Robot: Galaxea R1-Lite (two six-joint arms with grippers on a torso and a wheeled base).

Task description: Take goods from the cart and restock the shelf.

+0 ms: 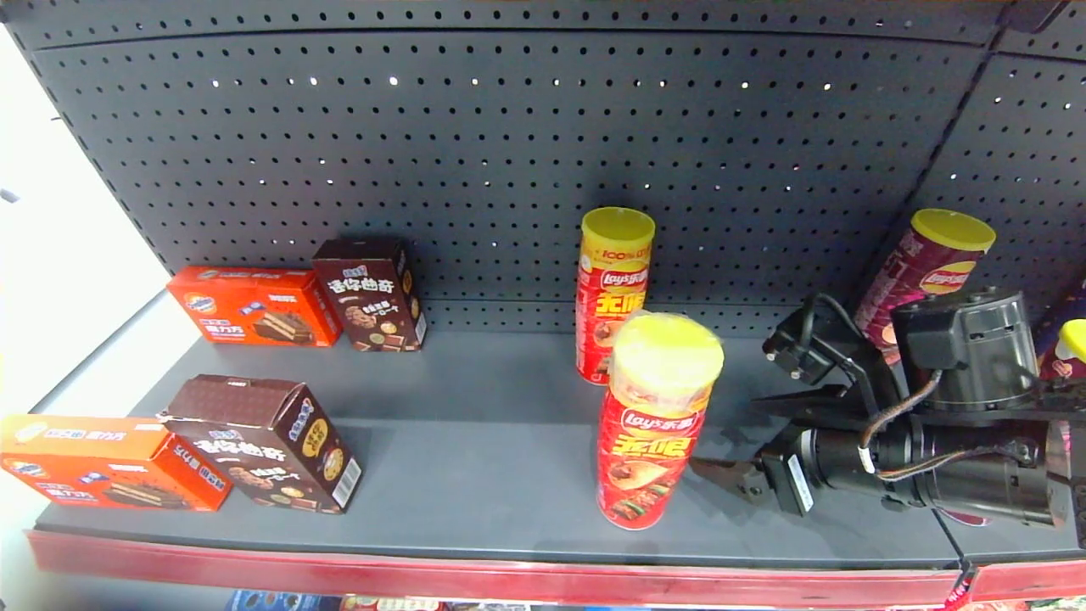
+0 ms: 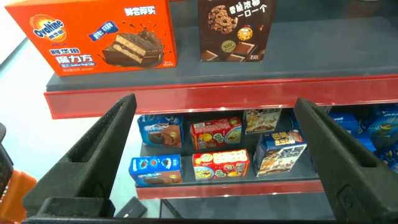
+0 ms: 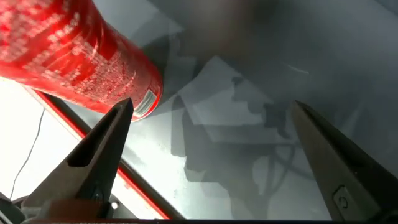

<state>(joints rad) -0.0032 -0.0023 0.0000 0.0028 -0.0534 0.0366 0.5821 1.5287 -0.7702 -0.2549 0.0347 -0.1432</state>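
Observation:
Two red chip cans with yellow lids stand upright on the grey shelf [image 1: 492,441], one at the front [image 1: 653,424] and one behind it [image 1: 612,288]. My right gripper [image 1: 728,434] is open just right of the front can, one finger tip touching it. In the right wrist view the red can [image 3: 74,56] lies beyond the open gripper [image 3: 211,104], outside its fingers. My left gripper [image 2: 214,102] is open and holds nothing. It hangs in front of the shelf's red front edge [image 2: 205,99], below an orange box [image 2: 93,34] and a brown cookie box [image 2: 236,28].
Orange boxes [image 1: 254,305] [image 1: 102,462] and brown cookie boxes [image 1: 369,293] [image 1: 267,441] fill the shelf's left side. Purple chip cans [image 1: 925,263] stand at the right behind my right arm. A perforated back panel [image 1: 509,153] closes the rear. The lower shelf holds several small boxes [image 2: 217,149].

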